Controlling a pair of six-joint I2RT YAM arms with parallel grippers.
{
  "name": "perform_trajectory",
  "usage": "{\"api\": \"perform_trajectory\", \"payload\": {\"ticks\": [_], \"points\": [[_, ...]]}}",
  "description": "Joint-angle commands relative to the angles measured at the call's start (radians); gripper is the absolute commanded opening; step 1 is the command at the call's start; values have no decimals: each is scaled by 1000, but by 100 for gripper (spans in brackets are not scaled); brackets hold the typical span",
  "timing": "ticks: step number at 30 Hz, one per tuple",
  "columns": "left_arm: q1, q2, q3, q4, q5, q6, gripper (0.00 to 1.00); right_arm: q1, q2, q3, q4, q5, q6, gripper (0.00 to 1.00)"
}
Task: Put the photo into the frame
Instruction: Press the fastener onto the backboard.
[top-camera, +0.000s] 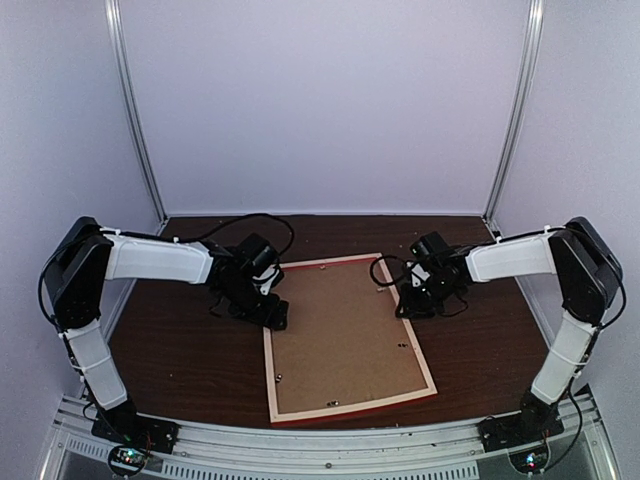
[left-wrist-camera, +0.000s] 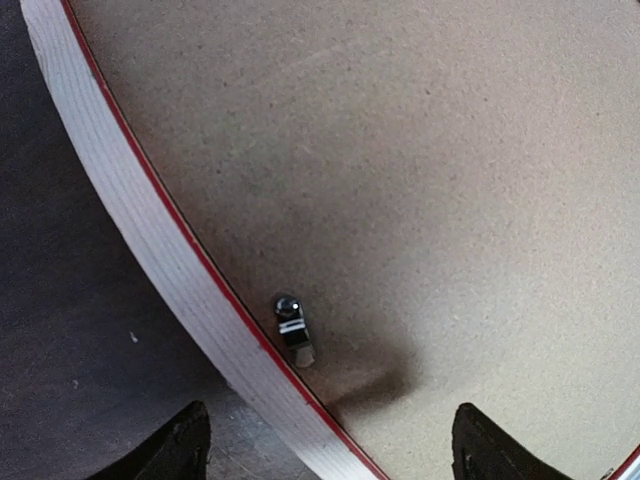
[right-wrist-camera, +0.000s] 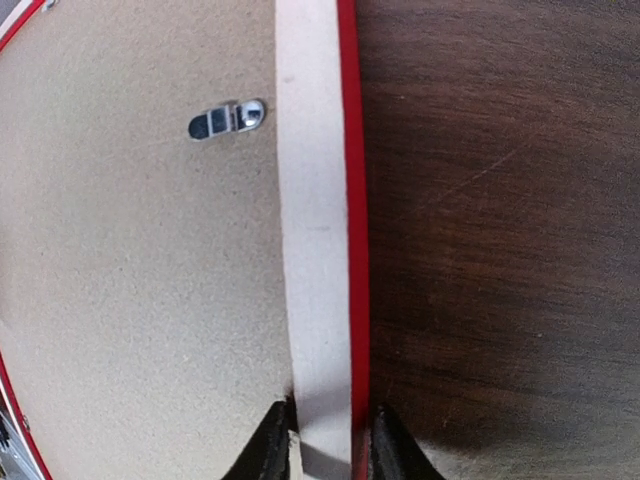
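Note:
The frame lies face down on the table, its pale wooden back up and a red outer edge showing. A plain brown backing board fills it. The photo is hidden. My left gripper hangs open over the frame's left strip; one fingertip is over the table and the other over the board, and a metal turn clip lies ahead of the fingertips. My right gripper is closing on the right strip, with a finger on the inner side and the other on the red edge.
The dark wooden table is walled by pale panels behind and at both sides. More small metal clips sit along the board's edges. Black cables loop behind both wrists. A metal rail runs along the near edge.

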Motion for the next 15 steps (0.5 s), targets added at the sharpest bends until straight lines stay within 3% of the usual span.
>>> {"api": "perform_trajectory", "payload": {"ticks": [1, 7, 15], "points": [[13, 11, 38, -2, -36, 20, 86, 3, 4, -38, 39, 44, 27, 25], [49, 19, 71, -24, -27, 37, 92, 14, -17, -94, 95, 76, 84, 17], [110, 57, 120, -54, 26, 88, 92, 32, -79, -193, 171, 113, 178, 7]]}}
